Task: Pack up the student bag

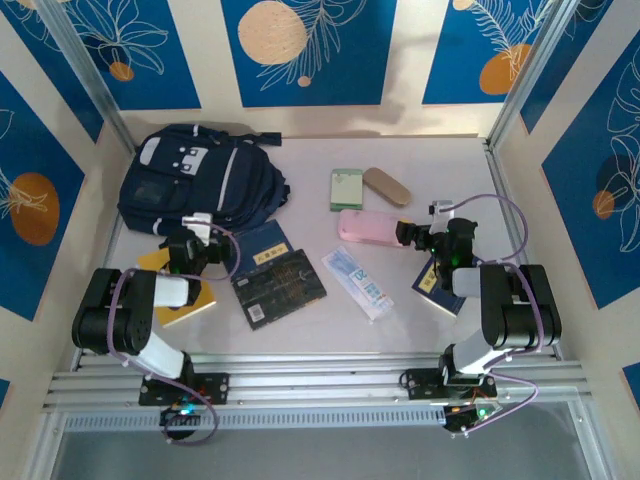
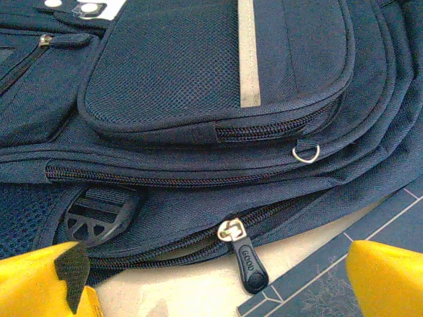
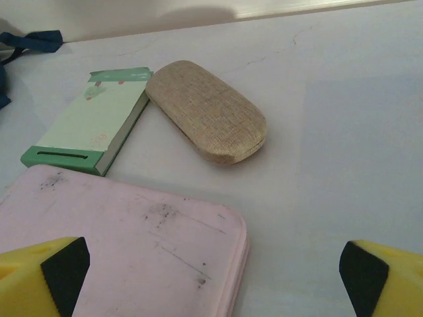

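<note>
The navy student bag (image 1: 200,180) lies flat at the back left of the table. My left gripper (image 1: 192,240) hovers at its near edge, open with nothing between its yellow fingers (image 2: 46,281). In the left wrist view the student bag (image 2: 198,79) shows stacked zipped pockets, and its lowest zip is slightly parted at the black pull tab (image 2: 248,264). My right gripper (image 1: 412,236) is open at the right end of a pink case (image 1: 370,227), holding nothing. The pink case (image 3: 119,244) lies below and ahead of the right fingertips (image 3: 380,277).
A green notebook (image 1: 346,188) and a beige fabric case (image 1: 386,186) lie at the back centre. A dark blue booklet (image 1: 262,244), a black book (image 1: 278,288) and a clear packet (image 1: 357,283) lie mid-table. A yellow book (image 1: 185,296) sits under the left arm; a dark booklet (image 1: 437,285) under the right.
</note>
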